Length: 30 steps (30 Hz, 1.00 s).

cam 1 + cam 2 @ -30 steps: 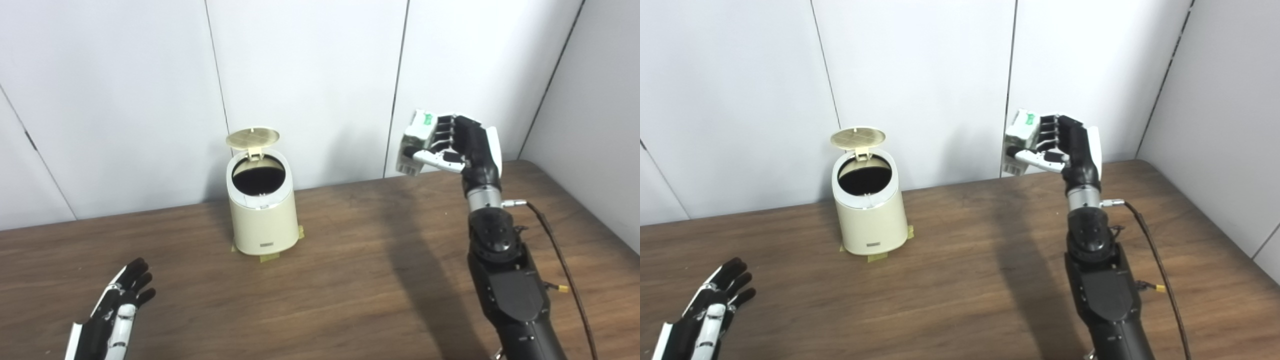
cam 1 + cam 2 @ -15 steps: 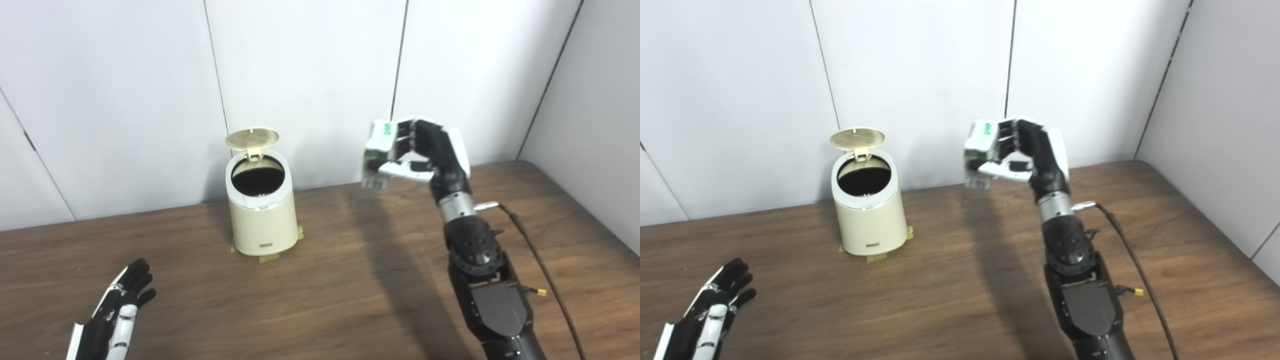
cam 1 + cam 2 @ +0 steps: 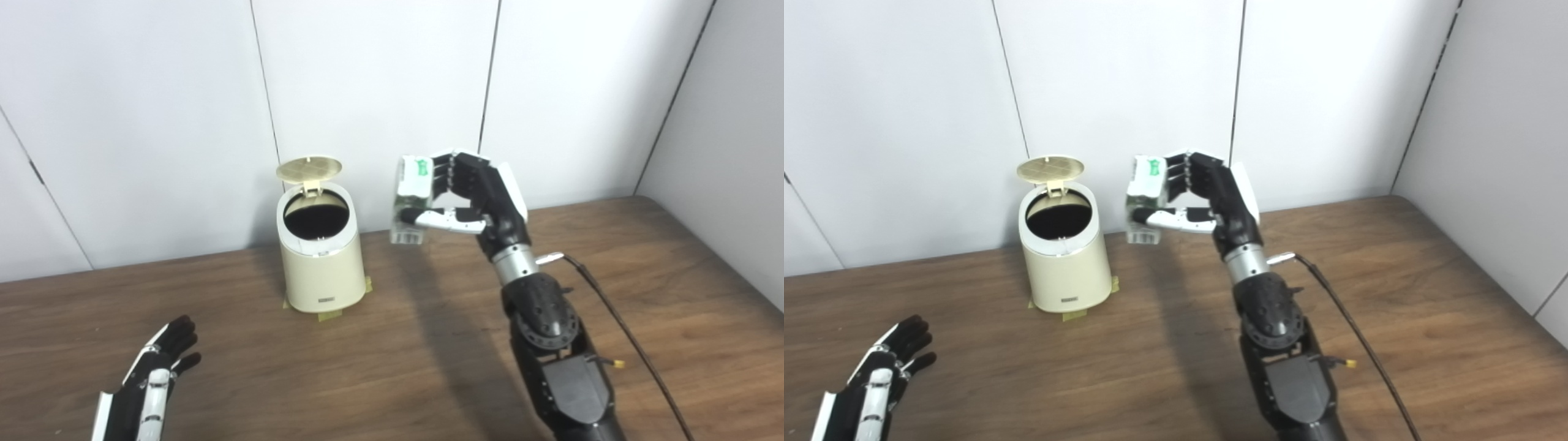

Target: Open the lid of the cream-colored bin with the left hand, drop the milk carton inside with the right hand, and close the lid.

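While lid [image 3: 309, 169] stands up, right hand [image 3: 474, 199] grips milk carton [image 3: 410, 199] beside bin [image 3: 320, 257] rim.

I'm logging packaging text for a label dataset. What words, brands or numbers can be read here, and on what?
None can be read.
Milk carton in the right hand: green printing near its top, too blurred to read.
Cream-colored bin: small label plate low on its front, too small to read.

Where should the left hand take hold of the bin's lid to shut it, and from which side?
Probably at the lid's free top edge, coming from above and behind, then pushing forward and down. The lid stands upright, hinged at the back rim of the cream bin, so its top edge swings furthest. The open left hand rests low over the table.
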Motion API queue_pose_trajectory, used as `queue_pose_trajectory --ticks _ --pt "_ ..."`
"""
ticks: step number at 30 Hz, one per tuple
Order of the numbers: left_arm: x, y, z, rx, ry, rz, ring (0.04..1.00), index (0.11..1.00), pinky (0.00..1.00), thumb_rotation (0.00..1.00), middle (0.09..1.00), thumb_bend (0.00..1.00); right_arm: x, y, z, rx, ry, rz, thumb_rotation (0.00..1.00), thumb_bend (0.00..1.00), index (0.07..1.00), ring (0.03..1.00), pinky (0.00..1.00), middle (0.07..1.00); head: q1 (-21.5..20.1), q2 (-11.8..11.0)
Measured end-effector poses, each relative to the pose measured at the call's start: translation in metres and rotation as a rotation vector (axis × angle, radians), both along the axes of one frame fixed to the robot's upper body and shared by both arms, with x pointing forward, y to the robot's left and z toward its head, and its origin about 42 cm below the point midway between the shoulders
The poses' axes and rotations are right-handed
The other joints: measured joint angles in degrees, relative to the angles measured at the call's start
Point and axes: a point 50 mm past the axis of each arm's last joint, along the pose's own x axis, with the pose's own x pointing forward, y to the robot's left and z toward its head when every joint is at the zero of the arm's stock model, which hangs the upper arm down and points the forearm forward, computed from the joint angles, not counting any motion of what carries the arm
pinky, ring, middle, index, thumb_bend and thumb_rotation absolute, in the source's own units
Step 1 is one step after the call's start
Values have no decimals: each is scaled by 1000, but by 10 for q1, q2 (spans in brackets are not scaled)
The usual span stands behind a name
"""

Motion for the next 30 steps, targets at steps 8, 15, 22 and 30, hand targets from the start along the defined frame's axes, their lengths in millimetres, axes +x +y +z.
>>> queue_pose_trajectory --ticks 8,15,22,30 --pt "-2 -3 2 6 -9 17 853 840 805 793 858 230 13 39 13 51 -23 26 0 516 504 440 375 469 12 4" --pt "-4 -7 7 0 -27 16 858 838 811 789 862 230 29 71 -5 111 37 28 0 517 495 448 394 477 24 6" --pt "-5 -10 11 -9 -44 17 861 839 813 748 867 247 44 84 -12 140 2 -20 0 516 490 447 392 486 33 11" --pt "-7 -17 16 -2 -62 12 857 837 804 732 863 222 46 109 -23 207 -39 -45 0 515 500 438 381 487 47 13"
